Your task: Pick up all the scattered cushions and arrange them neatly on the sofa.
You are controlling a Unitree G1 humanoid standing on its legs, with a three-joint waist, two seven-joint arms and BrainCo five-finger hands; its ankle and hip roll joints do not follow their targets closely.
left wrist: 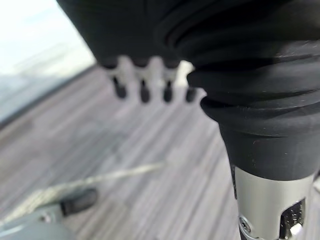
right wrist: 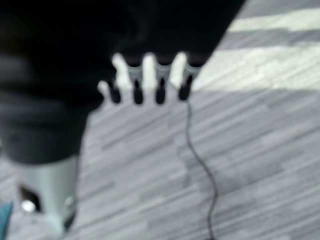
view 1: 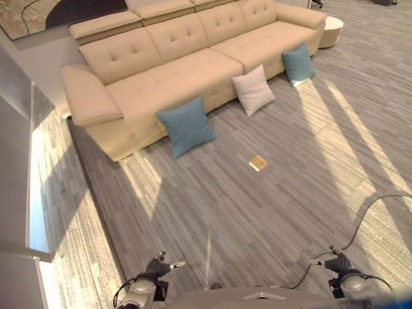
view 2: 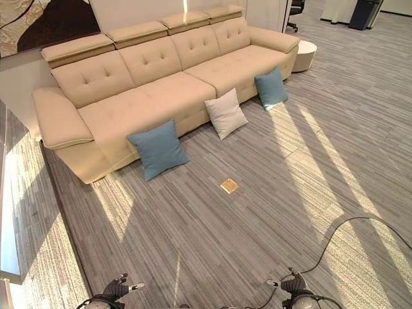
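**A:** Left eye view first: where are the cushions, measured from the hands?

**B:** All 3 lean upright against the front of the long beige tufted leather sofa (view 1: 193, 64), well ahead of both hands. The big square blue fabric cushion (view 1: 187, 127) stands ahead of the left hand (view 1: 158, 267). The square white fabric cushion (view 1: 253, 90) is further on, and the smaller blue fabric cushion (view 1: 298, 64) is furthest, ahead of the right hand (view 1: 338, 262).

**A:** Why propped like that?

**B:** My guess: they rest where the sofa front stops them, so none is on the seat yet.

**A:** And the hands?

**B:** Both hang low with fingers straight and relaxed, holding nothing; each wrist view has grey striped carpet (right wrist: 260, 165) past the fingertips. I'd say they wait until the robot is closer.

**A:** Anything unclear?

**B:** A small flat brass-coloured square plate (view 1: 258, 163) lies between hands and cushions; I can't tell what it is. A round white side table (view 1: 332, 31) past the sofa's far end is partly hidden.
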